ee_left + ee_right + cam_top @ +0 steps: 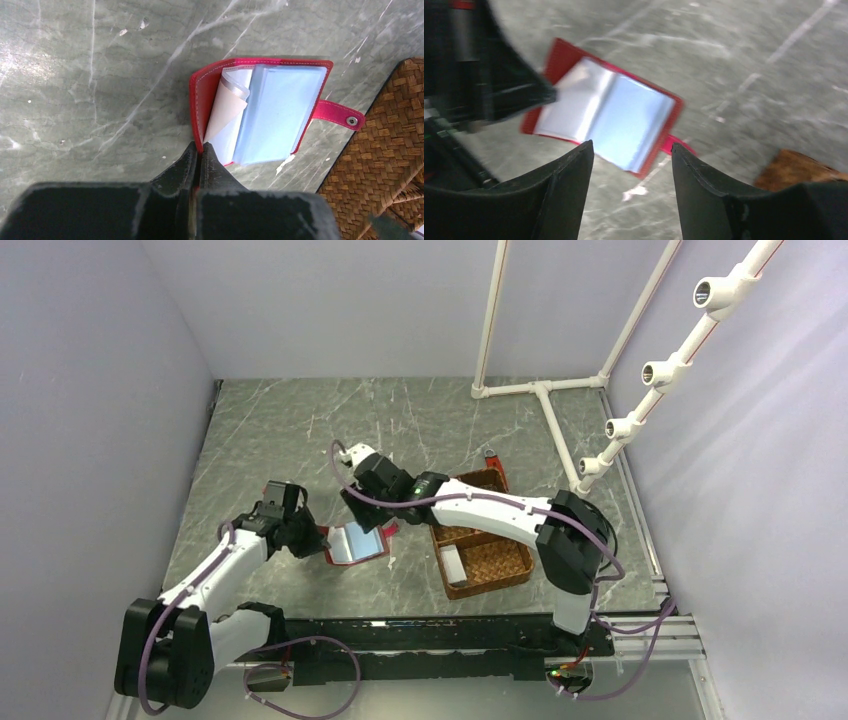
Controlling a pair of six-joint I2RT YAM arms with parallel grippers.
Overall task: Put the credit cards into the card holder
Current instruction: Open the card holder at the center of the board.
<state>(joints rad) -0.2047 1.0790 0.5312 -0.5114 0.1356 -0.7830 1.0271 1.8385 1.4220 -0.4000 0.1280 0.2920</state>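
Observation:
The card holder [215, 85], a red wallet, lies open on the marble table with its pale blue inner sleeves [280, 112] facing up and its snap tab [340, 114] toward the basket. A curled tan page sits among the sleeves by the fold. My left gripper [200, 146] is shut on the near edge of the wallet's red cover. My right gripper [631, 150] hangs open just above the card holder [664, 107], with nothing between its fingers. From above, the left gripper [318, 537] is at the wallet's [355, 544] left edge and the right gripper [362, 512] is over its far side. A white card [455, 562] lies in the basket.
A brown woven compartment basket [495, 565] stands right of the wallet, close to its snap tab. A small red object [492, 458] lies at the basket's far corner. A white pipe frame [540, 390] stands at the back right, and grey walls close in the table.

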